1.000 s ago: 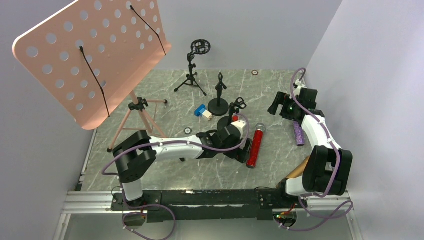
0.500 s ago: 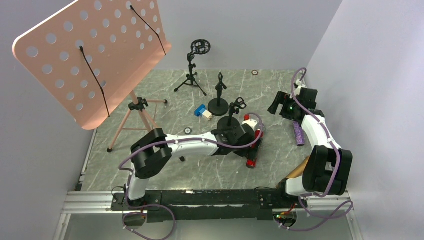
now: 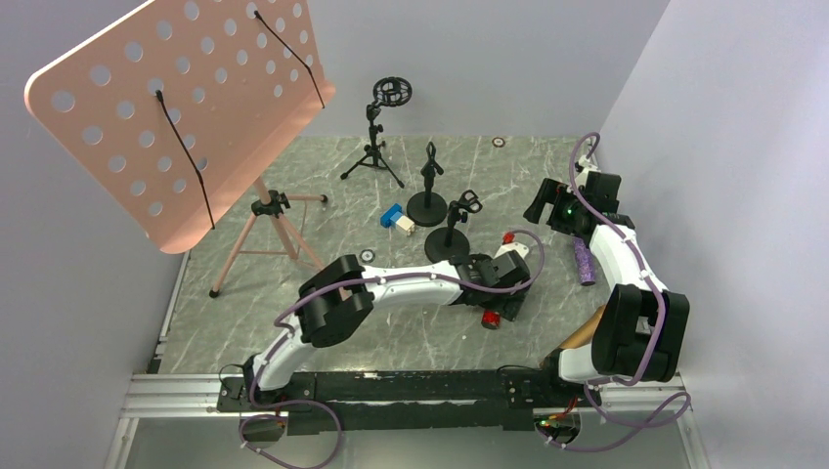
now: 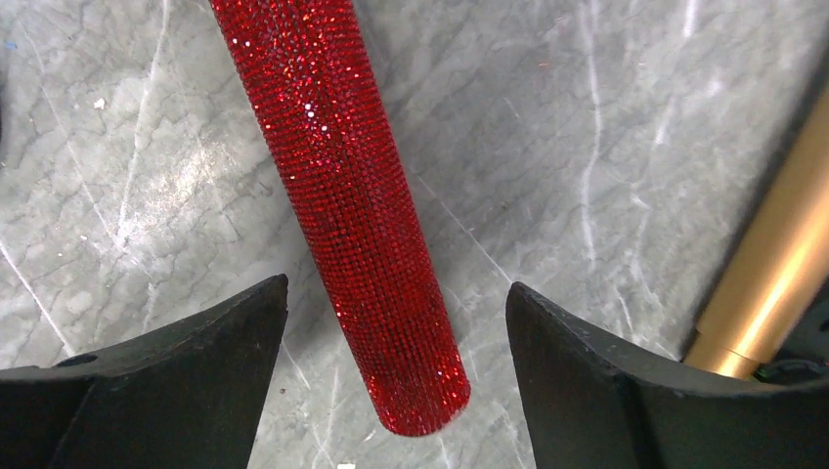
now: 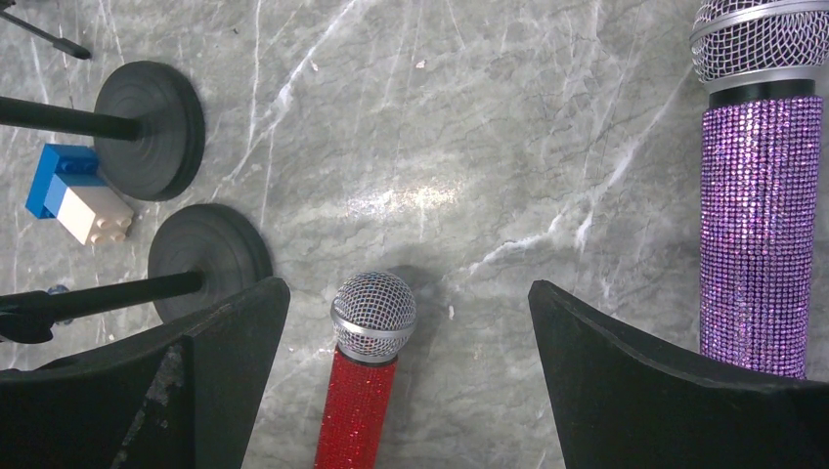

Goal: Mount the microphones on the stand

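Note:
The red glitter microphone (image 4: 342, 195) lies flat on the marble table, its butt end between the open fingers of my left gripper (image 4: 396, 322), which hovers over it without touching. In the top view only its butt end shows past the left gripper (image 3: 499, 291). Its silver grille (image 5: 374, 313) shows in the right wrist view. The purple glitter microphone (image 5: 751, 195) lies to the right, beside my open, empty right gripper (image 5: 411, 322). The gold microphone (image 4: 772, 283) lies near the right arm's base (image 3: 582, 332). Two round-base clip stands (image 3: 427, 205) (image 3: 448, 242) and a tripod stand (image 3: 374, 147) are empty.
A pink perforated music stand (image 3: 186, 117) on a tripod fills the left side. A blue and white block (image 3: 396, 220) lies by the round bases (image 5: 147, 117). Walls close in at the back and right.
My left arm has stretched to the right and now covers most of the red microphone. The right arm and the microphones have not moved.

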Robot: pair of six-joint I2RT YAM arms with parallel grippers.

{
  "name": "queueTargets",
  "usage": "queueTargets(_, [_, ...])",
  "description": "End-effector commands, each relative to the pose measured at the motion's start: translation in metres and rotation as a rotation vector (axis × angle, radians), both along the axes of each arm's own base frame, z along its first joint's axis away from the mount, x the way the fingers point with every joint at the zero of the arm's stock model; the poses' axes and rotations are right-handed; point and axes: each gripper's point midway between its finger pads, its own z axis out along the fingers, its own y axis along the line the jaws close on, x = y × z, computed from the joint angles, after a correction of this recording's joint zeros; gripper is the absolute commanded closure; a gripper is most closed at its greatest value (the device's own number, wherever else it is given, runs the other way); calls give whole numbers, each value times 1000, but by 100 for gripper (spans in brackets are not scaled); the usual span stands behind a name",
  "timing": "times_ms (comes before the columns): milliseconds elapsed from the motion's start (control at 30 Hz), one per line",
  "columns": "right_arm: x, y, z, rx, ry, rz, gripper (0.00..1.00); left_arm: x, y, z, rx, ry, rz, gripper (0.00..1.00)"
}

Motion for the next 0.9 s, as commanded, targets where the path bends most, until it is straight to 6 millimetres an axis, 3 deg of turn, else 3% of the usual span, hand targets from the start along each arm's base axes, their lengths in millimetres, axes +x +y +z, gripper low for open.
queueTargets(0, [9,-2,16,4,-55,-15,0,2,4,-10,88,0,15,15])
queueTargets(233, [8,-2,17,3,-59,-15,0,2,0,-23,118,9,-7,34])
queueTargets(400, [8,-1,18,3,-59,-12,0,2,2,-26,134,2,-27,61])
queueTargets(467, [8,-2,19,1,-62,-12,0,3,4,-19,118,-18,-32,78])
queueTargets(567, [8,1,19,1,-64,10,0,6,10,5,52,-76,-42,91])
queueTargets(600, [8,2,20,0,-67,24,0,5,14,23,14,-99,-50,94])
queueTargets(667, [7,5,21,-1,-72,54,0,0,23,39,-43,-127,-69,96])
queueTargets(867, [3,14,30,-13,-117,138,0,-29,66,53,-142,-142,-157,99])
